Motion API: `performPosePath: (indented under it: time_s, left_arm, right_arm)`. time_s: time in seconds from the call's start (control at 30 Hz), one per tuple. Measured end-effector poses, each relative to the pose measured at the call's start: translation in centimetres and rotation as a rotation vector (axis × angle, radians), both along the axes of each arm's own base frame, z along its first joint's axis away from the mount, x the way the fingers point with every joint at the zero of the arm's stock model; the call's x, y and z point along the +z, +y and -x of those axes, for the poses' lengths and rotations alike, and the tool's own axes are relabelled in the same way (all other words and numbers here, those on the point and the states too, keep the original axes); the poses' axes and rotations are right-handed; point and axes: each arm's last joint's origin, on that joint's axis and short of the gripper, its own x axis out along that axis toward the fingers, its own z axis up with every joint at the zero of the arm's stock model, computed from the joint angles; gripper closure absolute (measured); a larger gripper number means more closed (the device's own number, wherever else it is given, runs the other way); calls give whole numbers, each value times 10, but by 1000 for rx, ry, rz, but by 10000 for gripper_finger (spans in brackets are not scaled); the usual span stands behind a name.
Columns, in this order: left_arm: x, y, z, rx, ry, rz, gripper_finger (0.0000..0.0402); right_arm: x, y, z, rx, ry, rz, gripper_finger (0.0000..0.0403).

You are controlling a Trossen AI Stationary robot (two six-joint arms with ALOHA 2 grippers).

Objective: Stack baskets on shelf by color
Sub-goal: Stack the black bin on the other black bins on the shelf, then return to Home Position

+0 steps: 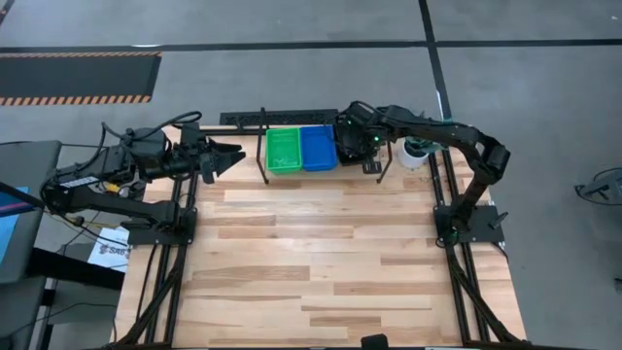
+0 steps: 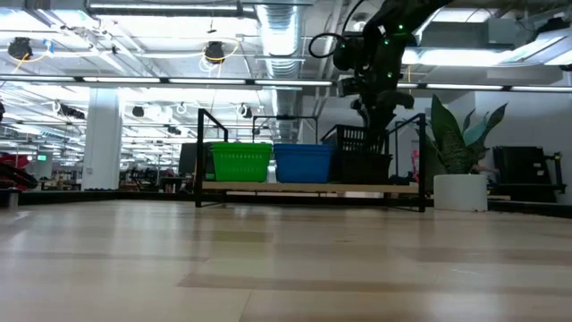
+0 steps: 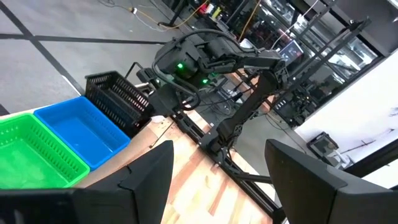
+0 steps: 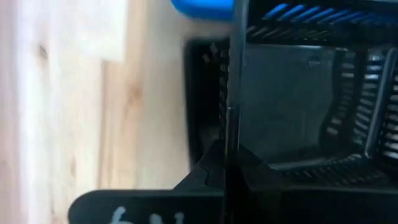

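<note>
Green, blue, black baskets on shelf

Industrial lab or workshop hall. Evidence: exposed ceiling ducts and strip lights, grey concrete floor with hazard-striped mat, wooden workbench on black frame, cluttered workstations behind, potted plant.

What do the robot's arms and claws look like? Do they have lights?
Both arms are black and jointed. The right arm has small green lights glowing near its wrist. The left arm carries looping black cables and some coloured wires. Each ends in a claw of two dark, chunky, angular fingers.
</note>
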Motion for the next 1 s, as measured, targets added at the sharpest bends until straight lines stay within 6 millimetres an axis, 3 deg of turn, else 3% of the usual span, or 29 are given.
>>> performPosePath:
  time_s: [0.17, 0.7, 1.0]
  left_arm:
    - [0, 0, 0, 0, 1, 0, 162]
    - [-1, 0, 0, 0, 9, 1, 162]
    - [-1, 0, 0, 0, 8, 1, 162]
  right_arm:
    - [0, 1, -2, 15, -24, -16, 390]
    - [0, -5, 3, 0, -14, -22, 333]
    - [0, -3, 4, -58, -14, -51, 236]
